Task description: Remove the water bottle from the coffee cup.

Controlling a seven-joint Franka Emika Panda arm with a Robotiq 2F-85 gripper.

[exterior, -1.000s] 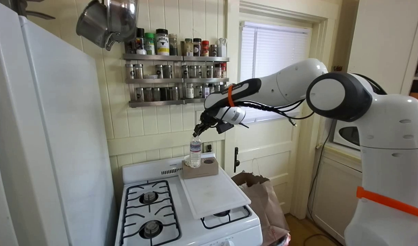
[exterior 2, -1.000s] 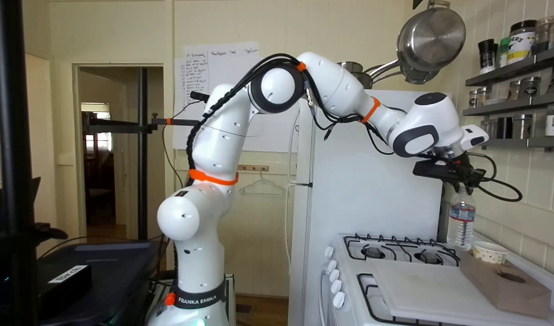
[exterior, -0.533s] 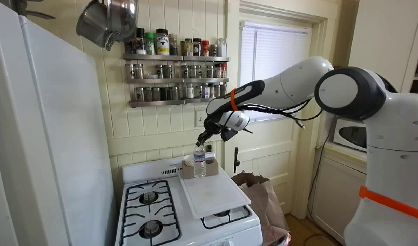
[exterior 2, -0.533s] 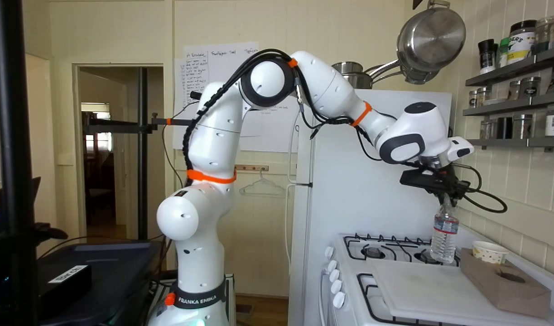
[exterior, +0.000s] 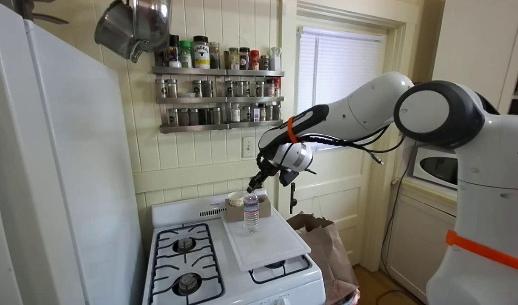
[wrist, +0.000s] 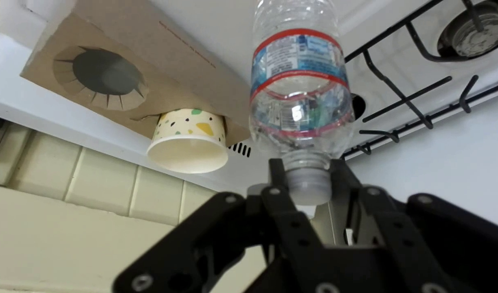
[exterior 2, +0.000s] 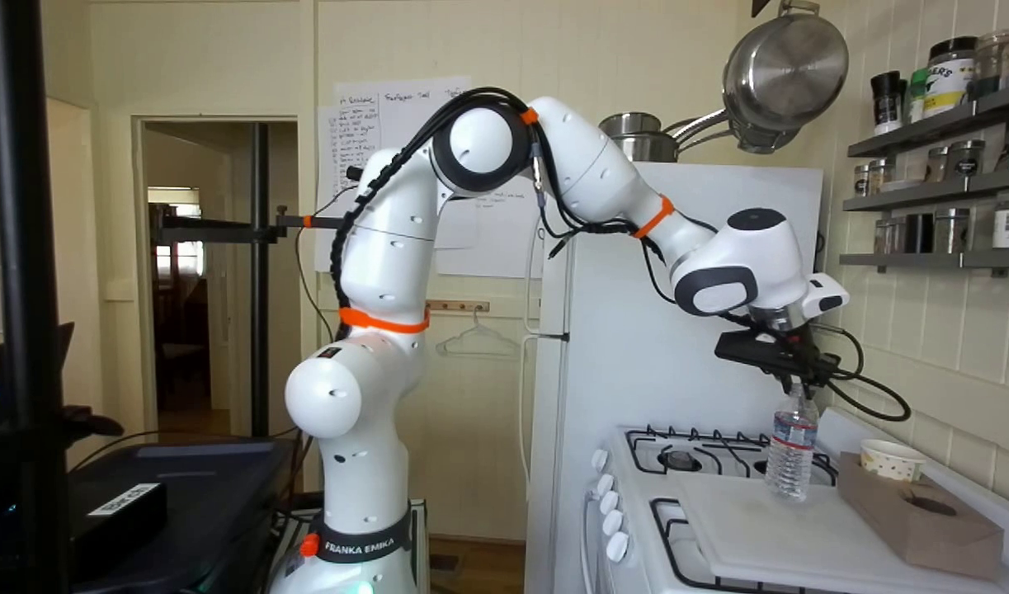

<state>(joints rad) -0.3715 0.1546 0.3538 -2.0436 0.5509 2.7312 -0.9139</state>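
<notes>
My gripper [wrist: 308,169] is shut on the cap and neck of the clear water bottle [wrist: 299,65], with a finger on each side. In both exterior views the bottle [exterior: 251,212] [exterior 2: 793,454] hangs below the gripper [exterior 2: 801,384], slightly tilted, with its base low over the white board [exterior: 275,248]. I cannot tell whether the base touches the board. The coffee cup [wrist: 190,126] is a cream paper cup with coloured specks. It sits upright in the cardboard holder [exterior 2: 925,528], apart from the bottle. It also shows in an exterior view [exterior 2: 892,462].
The holder has a second round hole [wrist: 106,73] beside the cup. The board lies on the stove [exterior: 186,262], next to black burner grates [exterior: 186,245]. Spice shelves [exterior: 191,100] hang on the wall. The fridge [exterior: 81,169] stands beside the stove, and a paper bag [exterior: 326,250] stands by the door.
My gripper has carried the bottle away from the cup and holder and lowered it toward the board. The cup and holder have not moved.
</notes>
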